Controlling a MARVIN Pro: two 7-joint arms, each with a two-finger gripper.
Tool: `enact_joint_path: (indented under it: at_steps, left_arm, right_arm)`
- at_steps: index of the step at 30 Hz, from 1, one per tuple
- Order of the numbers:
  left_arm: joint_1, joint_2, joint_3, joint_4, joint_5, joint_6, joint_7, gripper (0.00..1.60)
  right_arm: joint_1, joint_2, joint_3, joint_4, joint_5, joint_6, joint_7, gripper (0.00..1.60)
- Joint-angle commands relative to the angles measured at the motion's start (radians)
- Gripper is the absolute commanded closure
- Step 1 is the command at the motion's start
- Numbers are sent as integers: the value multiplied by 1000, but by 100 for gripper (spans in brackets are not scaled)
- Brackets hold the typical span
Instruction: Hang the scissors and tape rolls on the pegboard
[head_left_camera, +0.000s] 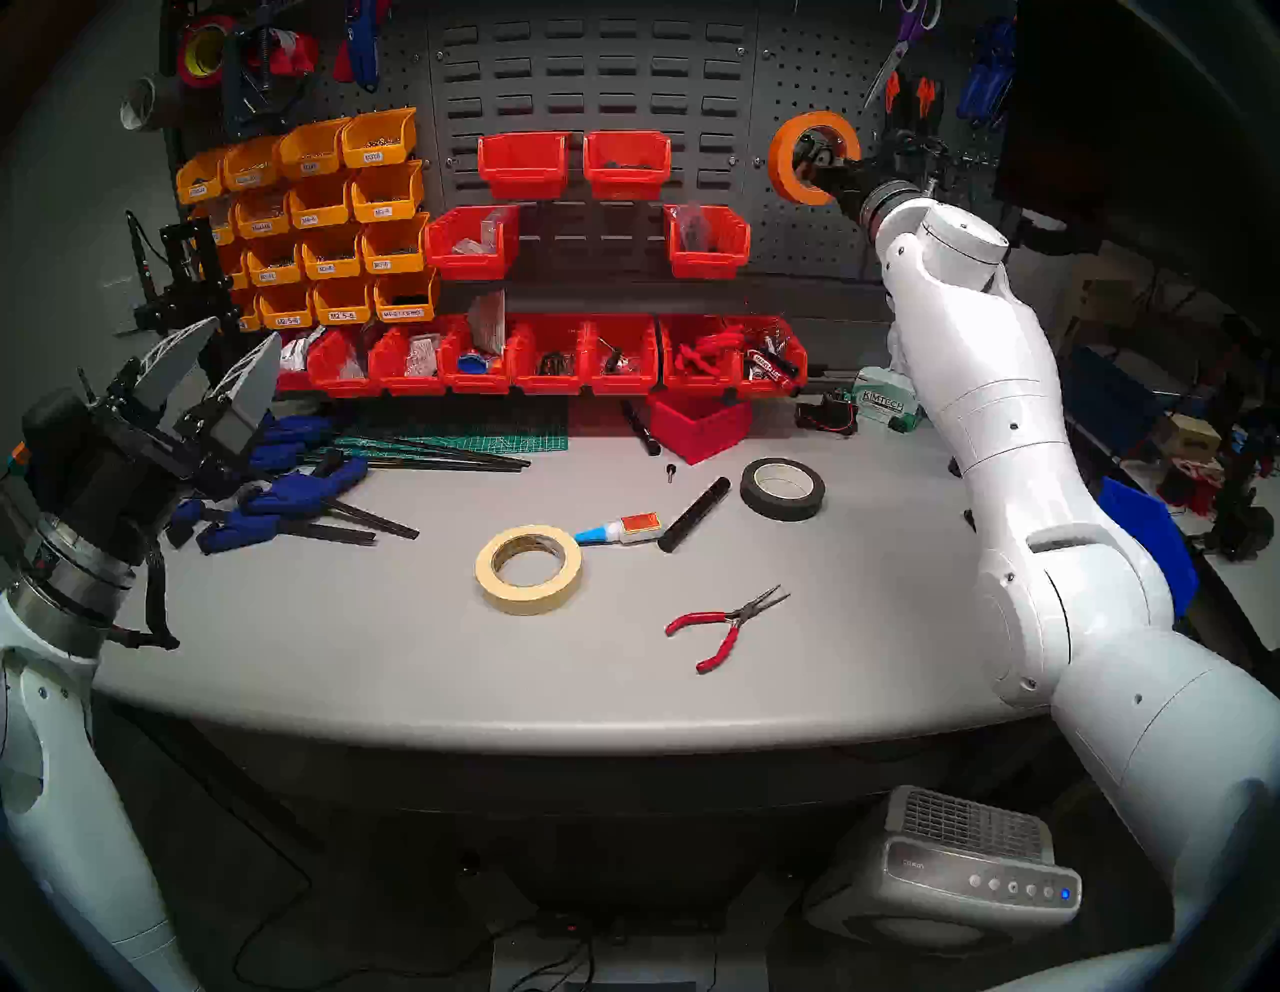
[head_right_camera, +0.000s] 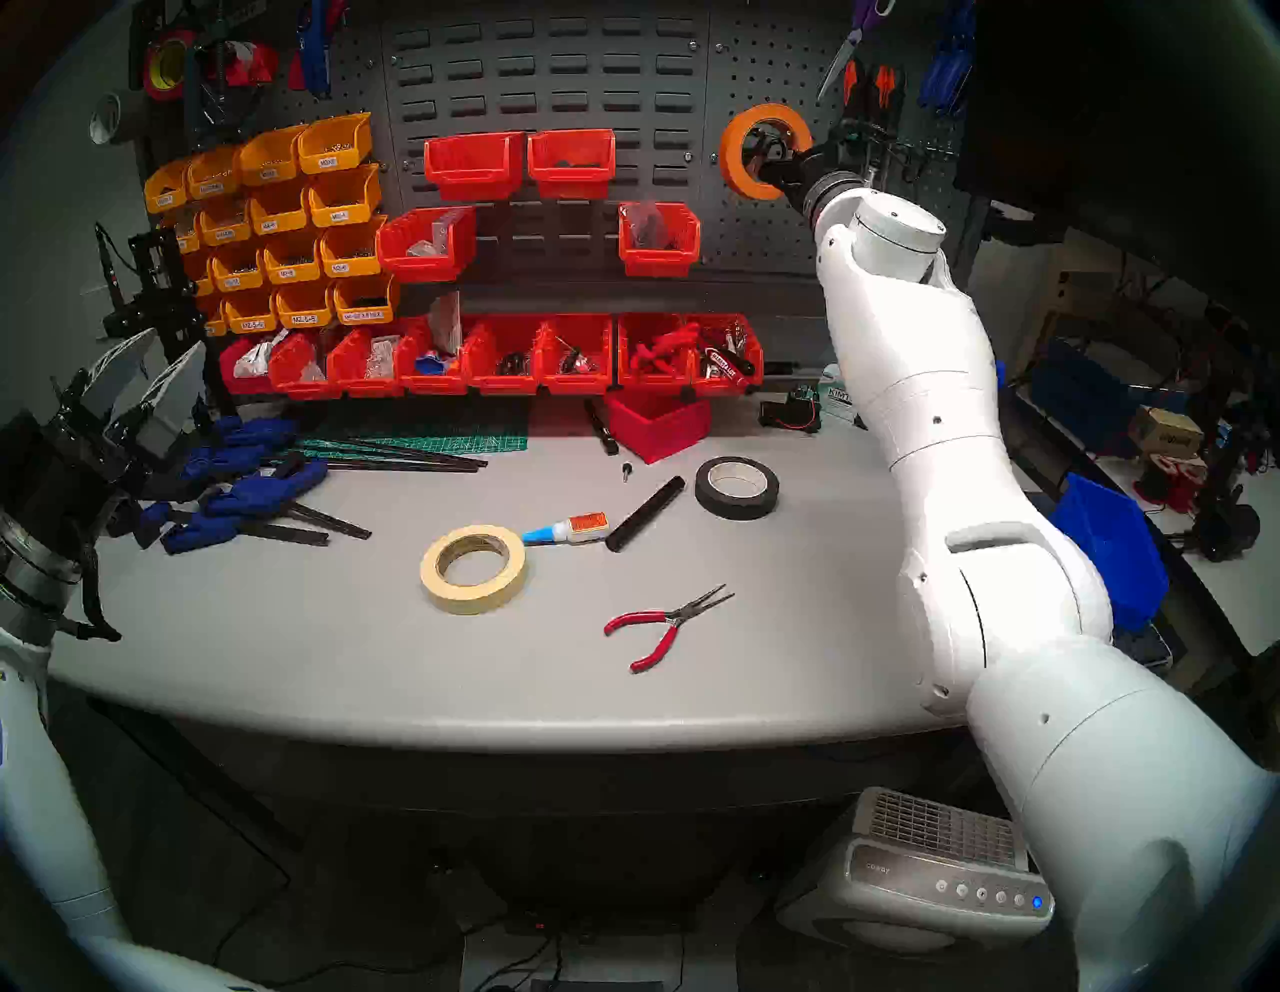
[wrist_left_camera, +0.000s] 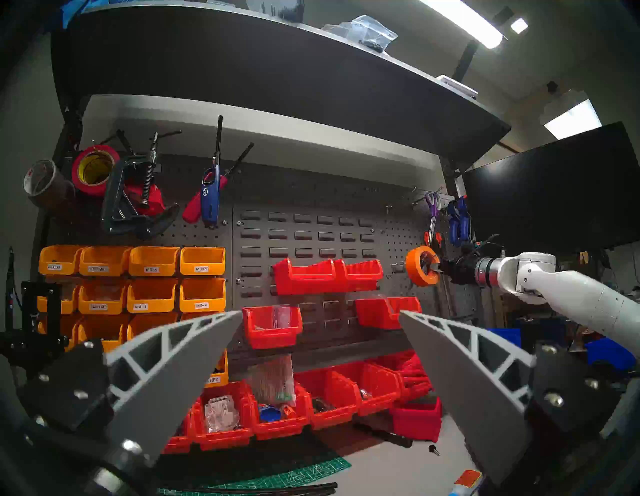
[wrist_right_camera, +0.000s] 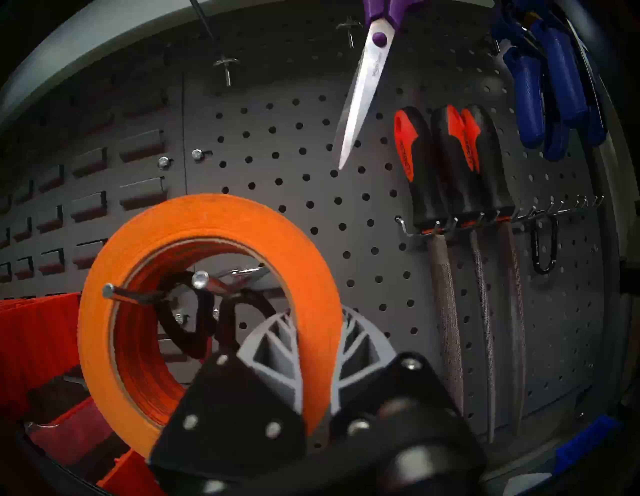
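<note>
Gripping the orange tape (wrist_right_camera: 207, 221) by its rim, the right gripper (wrist_right_camera: 317, 346) had one grey finger (wrist_right_camera: 273, 350) inside the ring and the other outside, jaws closed on the roll's wall. Two hook tips (wrist_right_camera: 200, 280) showed through the roll's opening, just ahead of the jaws; whether the roll rested on them could not be told. Behind those hooks, black scissors (wrist_right_camera: 194, 311) hung on the pegboard (wrist_right_camera: 311, 214). Above and to the right of the jaws: purple scissors (wrist_right_camera: 367, 86), then three files (wrist_right_camera: 450, 166) in a rack, then blue clamps (wrist_right_camera: 550, 86).

The left gripper (wrist_left_camera: 320, 346) stood wide open and empty, fingers (wrist_left_camera: 180, 350) spread, pointing toward red bins (wrist_left_camera: 273, 325) and yellow bins (wrist_left_camera: 152, 259) on the wall.

Below both sets of jaws, on the table (head_left_camera: 346, 658): cream tape (head_left_camera: 528, 569) lying flat, a glue bottle (head_left_camera: 620, 528) touching it, a black tape (head_left_camera: 783, 488), red pliers (head_left_camera: 720, 620).
</note>
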Motion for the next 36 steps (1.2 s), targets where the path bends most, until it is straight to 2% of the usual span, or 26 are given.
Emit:
enact_joint_path:
  at_steps: [1, 17, 19, 22, 24, 31, 32, 33, 36]
  left_arm:
    - [-10, 1, -2, -19, -8, -3, 2, 0]
    - [-10, 1, -2, -19, -8, -3, 1, 0]
    - [-10, 1, -2, -19, -8, -3, 2, 0]
    - [-10, 1, -2, -19, -8, -3, 2, 0]
    - [-10, 0, -2, -19, -8, -3, 2, 0]
    - [-10, 0, -2, -19, -8, -2, 2, 0]
    - [-10, 0, -2, -19, -8, -2, 2, 0]
    - [-10, 0, -2, -19, -8, -2, 2, 0]
    - [-10, 0, -2, -19, -8, -2, 2, 0]
  right_arm:
    - [83, -7, 1, 6, -10, -30, 5, 160]
    - [120, -22, -5, 57, -34, -36, 8, 157]
    - [114, -21, -2, 51, -35, -37, 8, 93]
    - [106, -15, 2, 42, -38, -38, 10, 91]
    - [101, -11, 5, 36, -39, -36, 11, 81]
    - [81, 1, 12, 8, -40, -34, 18, 78]
    - [68, 8, 13, -12, -40, -29, 22, 52]
    - [68, 8, 13, -12, -40, -29, 22, 52]
    - [43, 16, 16, -43, -39, -22, 25, 26]
